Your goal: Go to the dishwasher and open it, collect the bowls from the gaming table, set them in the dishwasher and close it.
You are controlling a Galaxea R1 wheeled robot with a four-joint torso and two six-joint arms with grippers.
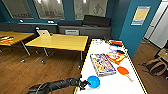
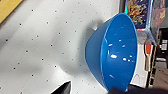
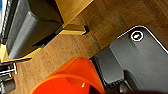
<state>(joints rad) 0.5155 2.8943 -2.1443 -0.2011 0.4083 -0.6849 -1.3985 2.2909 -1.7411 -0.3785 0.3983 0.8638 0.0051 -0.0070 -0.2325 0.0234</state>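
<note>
The left gripper comes in from the lower left of the head view and meets the blue bowl at the near end of the gaming table — its white, dotted top shows bare around the bowl. In the left wrist view the blue bowl stands tilted on its side above the white top, its hollow open and holding nothing, with a dark fingertip at its rim; the fingers stand open, the other one well to the left of the bowl.

Farther along the table lie a flat, colourful board-game box, a second orange box beside it, and an orange paddle near the right edge. At the far end sit another small blue thing and something red; I cannot tell whether these are bowls.

In the right wrist view an orange-red bowl sits close against the robot's dark plate, over the wooden floor — whether the right fingers hold it, I cannot tell. Its visible hollow looks empty.

Yellow-topped desks stand to the left, well apart from the gaming table.
</note>
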